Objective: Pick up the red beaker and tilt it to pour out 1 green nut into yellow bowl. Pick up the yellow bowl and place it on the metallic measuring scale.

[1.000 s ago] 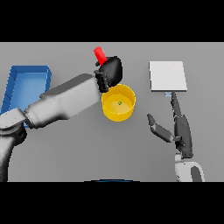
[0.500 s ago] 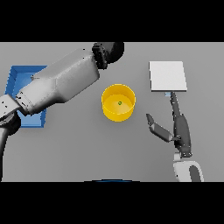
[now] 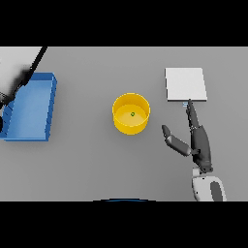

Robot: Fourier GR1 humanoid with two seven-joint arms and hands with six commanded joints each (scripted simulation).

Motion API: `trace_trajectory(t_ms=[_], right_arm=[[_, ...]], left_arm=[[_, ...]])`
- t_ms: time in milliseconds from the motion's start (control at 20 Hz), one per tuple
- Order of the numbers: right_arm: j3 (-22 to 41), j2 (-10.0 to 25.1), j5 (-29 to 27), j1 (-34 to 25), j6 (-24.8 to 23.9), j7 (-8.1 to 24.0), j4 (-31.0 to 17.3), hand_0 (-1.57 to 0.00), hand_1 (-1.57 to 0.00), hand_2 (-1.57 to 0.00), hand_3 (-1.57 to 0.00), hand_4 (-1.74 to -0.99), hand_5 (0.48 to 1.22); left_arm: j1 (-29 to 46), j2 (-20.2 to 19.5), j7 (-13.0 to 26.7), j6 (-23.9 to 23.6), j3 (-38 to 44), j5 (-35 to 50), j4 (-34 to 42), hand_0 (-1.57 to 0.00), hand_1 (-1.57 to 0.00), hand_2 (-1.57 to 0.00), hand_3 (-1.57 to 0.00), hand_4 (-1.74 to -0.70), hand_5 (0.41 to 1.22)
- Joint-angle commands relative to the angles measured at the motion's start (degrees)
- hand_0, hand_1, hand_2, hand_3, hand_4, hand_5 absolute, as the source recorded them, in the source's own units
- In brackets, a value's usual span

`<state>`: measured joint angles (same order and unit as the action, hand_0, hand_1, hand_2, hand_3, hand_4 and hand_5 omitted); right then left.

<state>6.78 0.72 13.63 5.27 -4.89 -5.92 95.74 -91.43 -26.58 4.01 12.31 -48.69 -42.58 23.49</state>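
Fingers (image 3: 193,115) of the right hand (image 3: 199,143) are lying straight and spread, holding nothing, with the yellow bowl (image 3: 131,113) sitting mid-table well to their left, the green nut (image 3: 132,114) inside.

Dark grey right hand (image 3: 201,145) with slim fingers, on a white-and-grey wrist.

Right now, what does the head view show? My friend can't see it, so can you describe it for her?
A yellow bowl with one green nut inside sits mid-table. To its right, the right hand rests open, fingers pointing at the square scale behind it. A blue tray lies at the far left, where part of the left arm shows blurred.
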Motion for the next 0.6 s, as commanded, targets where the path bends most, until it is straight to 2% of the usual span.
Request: trace_trajectory(t_ms=[0,100,300,350,550], right_arm=[[0.0,0.1,-0.1,0.4,0.1,-0.5,-0.2,0.00,0.00,0.00,0.00,-1.222,0.592],[-0.5,0.9,-0.9,0.7,0.8,-2.0,-0.4,0.00,0.00,0.00,0.00,-1.222,0.590],[-1.1,1.9,-1.6,0.0,1.4,-2.1,-0.5,0.00,0.00,0.00,0.00,-1.226,0.587],[-0.5,1.7,-0.6,0.0,1.0,-2.6,-0.8,0.00,0.00,0.00,0.00,-1.223,0.591],[-0.1,2.3,0.1,0.0,1.5,-1.3,-0.7,0.00,0.00,0.00,0.00,-1.212,0.610]], left_arm=[[0.9,-0.9,1.0,-1.4,3.0,3.3,-1.5,-1.57,-1.57,-1.56,-1.36,-1.73,1.221],[3.5,-3.8,0.6,-4.2,8.3,10.0,-2.6,-1.57,-1.57,-1.56,-1.38,-1.73,1.221],[11.4,-9.3,1.8,-10.2,15.8,21.2,-0.9,-1.57,-1.57,-1.57,-1.43,-1.74,1.221],[13.6,-10.3,4.7,-11.5,16.8,23.2,0.6,-1.57,-1.57,-1.57,-1.41,-1.74,1.221],[25.7,-14.4,12.2,-20.2,21.3,32.2,10.7,-1.57,-1.57,-1.57,-1.45,-1.74,1.221]])
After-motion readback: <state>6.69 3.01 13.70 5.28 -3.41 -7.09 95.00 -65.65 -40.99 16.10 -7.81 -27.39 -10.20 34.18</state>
